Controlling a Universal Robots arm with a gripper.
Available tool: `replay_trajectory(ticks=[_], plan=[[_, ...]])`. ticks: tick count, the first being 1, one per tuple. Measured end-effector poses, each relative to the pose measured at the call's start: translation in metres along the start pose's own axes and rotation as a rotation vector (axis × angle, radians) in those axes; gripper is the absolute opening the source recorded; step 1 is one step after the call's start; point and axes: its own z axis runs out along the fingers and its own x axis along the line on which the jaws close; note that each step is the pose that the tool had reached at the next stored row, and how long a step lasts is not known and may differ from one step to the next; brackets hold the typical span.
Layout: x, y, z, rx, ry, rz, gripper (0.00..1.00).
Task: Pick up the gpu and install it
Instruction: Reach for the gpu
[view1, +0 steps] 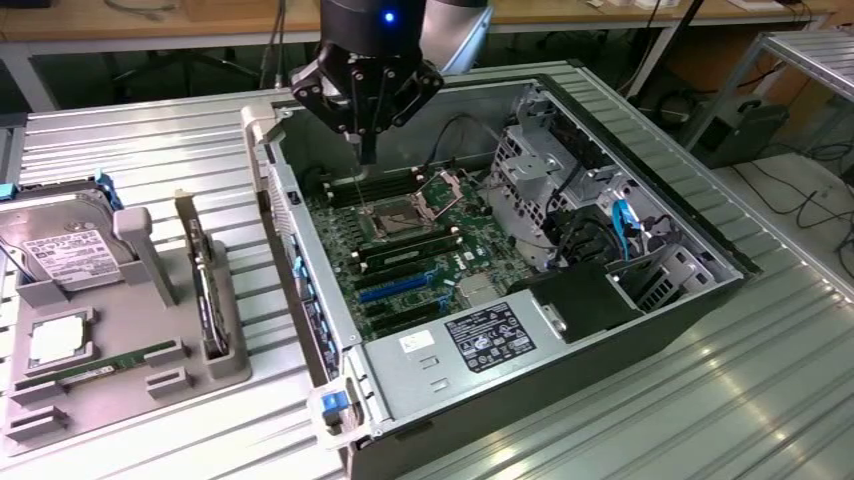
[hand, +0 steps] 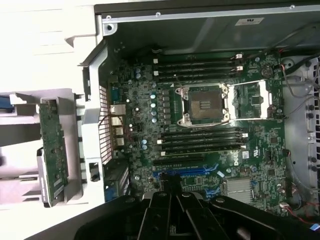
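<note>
fingers (hand: 161, 212) of the gripper (view1: 362, 135) look drawn together to a narrow point, and nothing is held between them. they hang above the far part of the open computer case (view1: 667, 300), clear of the motherboard (view1: 414, 265) below. beneath the tips are the dark memory slots (view1: 350, 188) and, a little nearer, the cpu socket (view1: 396, 215), whose metal cover stands lifted. nearer again on the board runs a blue expansion slot (view1: 390, 287), and at the near end of the case sits the power supply (view1: 487, 335) with its black label.

the gpu (view1: 203, 285) is well apart from the gripper, outside the case on the exterior view's left. it stands on its long edge in a slot of a grey holder (view1: 200, 375), with its silver bracket at the far end, rising above the card. nothing touches it but the holder. in the wrist view its green board side is seen at an angle.

further to the exterior view's left the same holder carries a hard drive (view1: 60, 245) with a white label, propped upright. a square cpu chip (view1: 54, 340) and a narrow green memory stick (view1: 114, 360) lie flat in the holder's near part. holder and case both rest on a ribbed metal table (view1: 641, 420).
</note>
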Motion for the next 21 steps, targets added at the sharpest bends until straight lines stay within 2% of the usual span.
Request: replay_trajectory(ticks=[10,14,16,19,21], plan=[[0.045,-0.0065,0.0016,0.0,0.0,0.0,0.11],[0.068,-0.0085,0.0044,0.0002,-0.0001,0.0,0.11],[0.084,-0.0097,0.0068,0.0005,0.0,0.0,0.11],[0.099,-0.011,0.0092,0.0012,-0.0001,0.0,0.11],[0.114,-0.0123,0.0118,0.0018,-0.0003,0.0,0.11]])
